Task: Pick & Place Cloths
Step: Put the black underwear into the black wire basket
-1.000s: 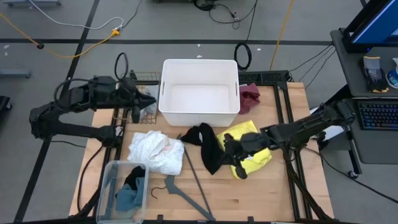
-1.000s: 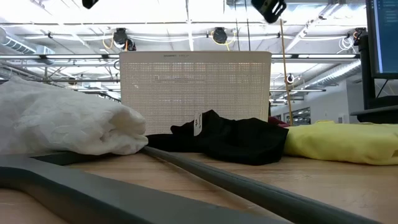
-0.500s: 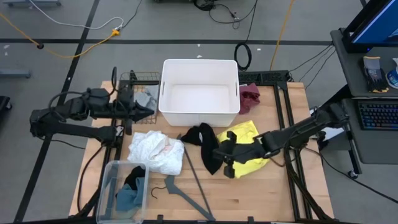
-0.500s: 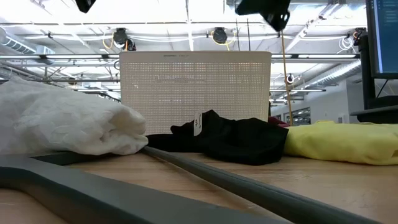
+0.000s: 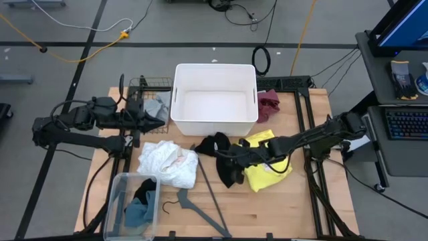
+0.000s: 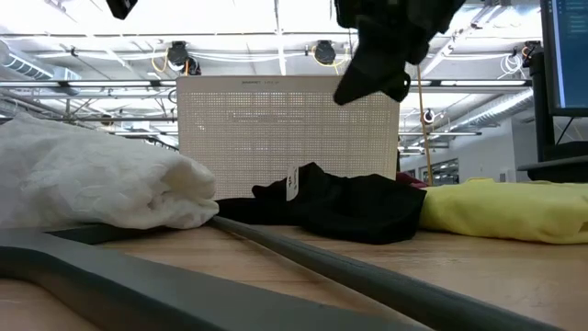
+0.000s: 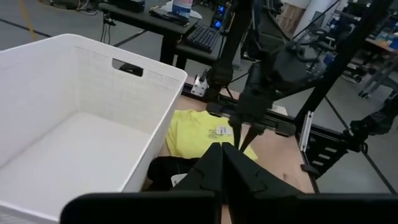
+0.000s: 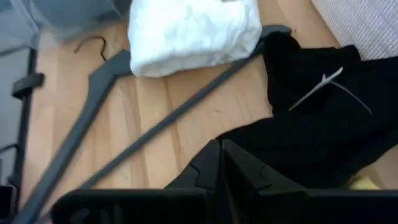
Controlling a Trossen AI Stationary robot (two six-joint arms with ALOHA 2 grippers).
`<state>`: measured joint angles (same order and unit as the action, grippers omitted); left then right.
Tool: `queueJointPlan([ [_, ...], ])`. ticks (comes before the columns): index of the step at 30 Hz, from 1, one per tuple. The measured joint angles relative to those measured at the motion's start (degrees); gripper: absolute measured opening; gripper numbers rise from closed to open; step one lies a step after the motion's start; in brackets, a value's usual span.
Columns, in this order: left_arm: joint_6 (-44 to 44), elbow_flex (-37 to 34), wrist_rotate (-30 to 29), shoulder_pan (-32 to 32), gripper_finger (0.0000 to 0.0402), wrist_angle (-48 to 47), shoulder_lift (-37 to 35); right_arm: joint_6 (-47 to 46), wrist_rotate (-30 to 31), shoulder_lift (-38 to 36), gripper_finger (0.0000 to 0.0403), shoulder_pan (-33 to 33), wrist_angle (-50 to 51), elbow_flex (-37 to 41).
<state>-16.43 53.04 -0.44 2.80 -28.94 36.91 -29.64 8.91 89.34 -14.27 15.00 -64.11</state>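
A black cloth [image 5: 226, 175] lies crumpled on the table in front of the white bin [image 5: 215, 72]. Beside it are a yellow cloth [image 5: 269, 173] to its right and a white cloth [image 5: 167, 164] to its left. My right gripper [image 5: 223, 159] hangs shut over the black cloth [image 8: 323, 124], well above it in the low view [image 6: 354, 92]. My left gripper [image 5: 160, 121] is shut and in the air by the bin's left wall. A grey cloth [image 5: 159, 105] lies in a wire basket, and a maroon cloth [image 5: 270, 102] lies right of the bin.
A grey clothes hanger [image 5: 208, 195] lies across the near middle of the table, its long bar running under the black cloth's edge. A clear box [image 5: 131, 206] at the near left holds teal and black cloths. Bare wood shows at the near right.
My right gripper has gone toward the bin and down, from over the yellow cloth to over the black cloth, tipping downward. My left gripper has moved toward the table's near edge and sunk a little. The cloths on the table have stayed put.
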Motion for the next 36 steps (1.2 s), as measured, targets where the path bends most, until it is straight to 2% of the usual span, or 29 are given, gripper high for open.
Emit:
queueJointPlan([
  [4, -0.2, 0.0, 0.1, -0.3, 0.0009, -0.8, 0.1, -3.0, -0.2, 0.0, 0.0056, 0.7, 0.3, 0.0],
  [12, -0.2, 0.0, 0.0, -0.4, 0.0021, -0.9, 0.1, -4.1, -0.1, 0.7, 0.0175, 1.0, -0.4, 0.0],
  [16, -0.2, 0.0, 0.0, -0.3, 0.001, -0.9, 0.1, -4.1, 3.1, 2.9, 0.0208, 1.1, -0.1, 0.0],
  [20, -0.2, 0.0, -0.1, -0.3, 0.0002, -0.9, 0.1, -4.4, 5.3, 5.9, 0.0214, 1.3, -0.6, 0.0],
  [26, -0.2, 0.0, -0.1, -0.3, 0.0021, -0.9, 0.1, -5.1, 6.5, 9.7, 0.0205, 1.4, -5.0, 0.0],
  [31, -0.2, 0.0, -0.1, -0.3, 0.0025, -0.9, 0.1, -7.0, 9.4, 13.1, 0.0204, 1.4, -5.0, 0.0],
  [36, -0.3, 0.0, -0.1, -0.3, 0.0026, -0.9, 0.1, -10.6, 9.1, 17.6, 0.0203, 1.4, -5.1, 0.0],
])
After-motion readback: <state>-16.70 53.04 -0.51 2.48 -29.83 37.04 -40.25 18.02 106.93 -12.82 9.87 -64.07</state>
